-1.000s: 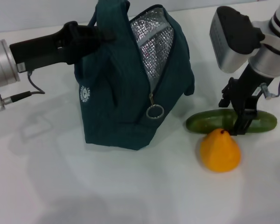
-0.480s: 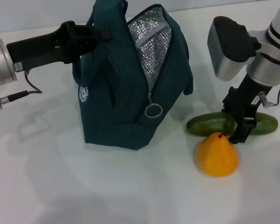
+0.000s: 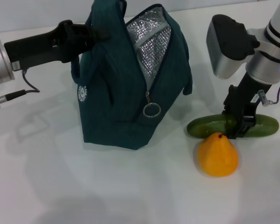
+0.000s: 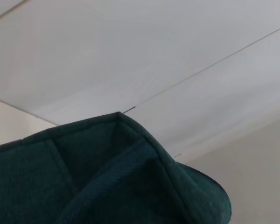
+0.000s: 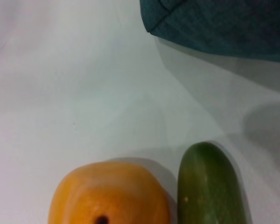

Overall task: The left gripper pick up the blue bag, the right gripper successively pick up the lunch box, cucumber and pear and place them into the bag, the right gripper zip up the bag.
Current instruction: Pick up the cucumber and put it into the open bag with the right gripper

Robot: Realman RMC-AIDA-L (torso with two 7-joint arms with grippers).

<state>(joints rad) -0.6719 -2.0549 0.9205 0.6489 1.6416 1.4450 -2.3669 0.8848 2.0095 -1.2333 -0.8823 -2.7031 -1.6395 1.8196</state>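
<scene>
Dark teal fabric blue bag (image 3: 126,88), silver foil lining showing, is hanging open from the left gripper (image 3: 86,35), whose black claw is pinching its handle. One bag, one long dark green cucumber (image 3: 210,126), one yellow-orange cone-shaped pear (image 3: 218,154); no lunch box is showing. The right gripper (image 3: 238,127) is straddling the cucumber, fingers spread around it, just beside the pear. Risk: fingers closing could be nudging the pear into a roll, or the smooth cucumber slipping.

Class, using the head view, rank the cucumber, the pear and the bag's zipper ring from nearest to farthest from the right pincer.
1. Cucumber: directly under the right pincer, at its tips.
2. Pear: just in front of it, towards the camera.
3. Zipper ring: far off on the blue bag, towards the robot's left.
</scene>
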